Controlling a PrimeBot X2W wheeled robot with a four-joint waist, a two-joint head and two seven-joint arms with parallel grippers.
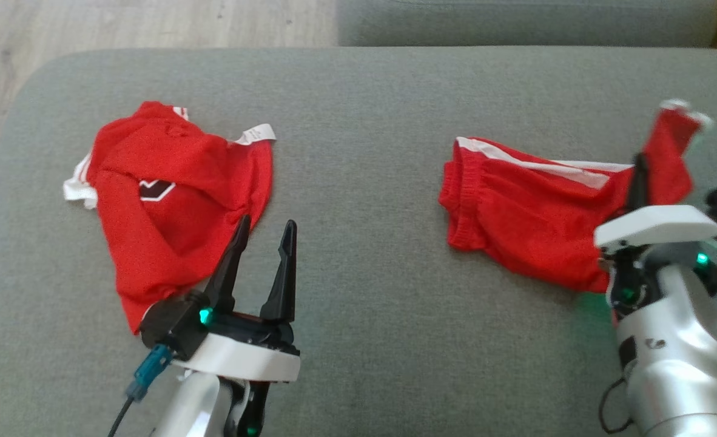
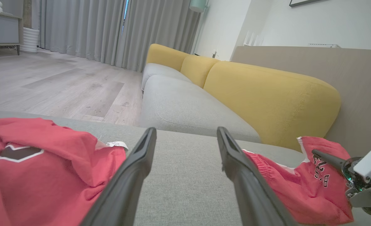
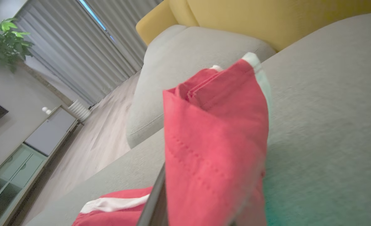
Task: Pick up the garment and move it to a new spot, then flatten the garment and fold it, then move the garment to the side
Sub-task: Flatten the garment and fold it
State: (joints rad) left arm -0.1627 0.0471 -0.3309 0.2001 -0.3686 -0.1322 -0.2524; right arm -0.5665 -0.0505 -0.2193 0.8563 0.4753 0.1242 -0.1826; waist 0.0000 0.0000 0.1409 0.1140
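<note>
The right jaws clamp a corner of the red, white-striped fabric shorts (image 1: 516, 212) (lifted for folding, I judge); the left jaws stand apart.

Red white-striped shorts (image 1: 516, 218), red shirt (image 1: 176, 237) with seemingly black emblem (image 1: 155, 190).

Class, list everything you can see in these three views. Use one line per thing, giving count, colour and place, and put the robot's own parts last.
jersey: one, red with white trim, crumpled on the seat's left
shorts: one, red with white side stripe, on the seat's right, one end lifted
seat: one, grey, under both garments
back cushions: three, yellow, on the sofa beyond
floor: one, pale wood, past the seat
curtains: one run, grey, far wall
plant: one, green, by the curtains
left gripper: one, dark fingers, open, beside the jersey
right gripper: one, dark fingers, shut on the shorts' raised end
</note>
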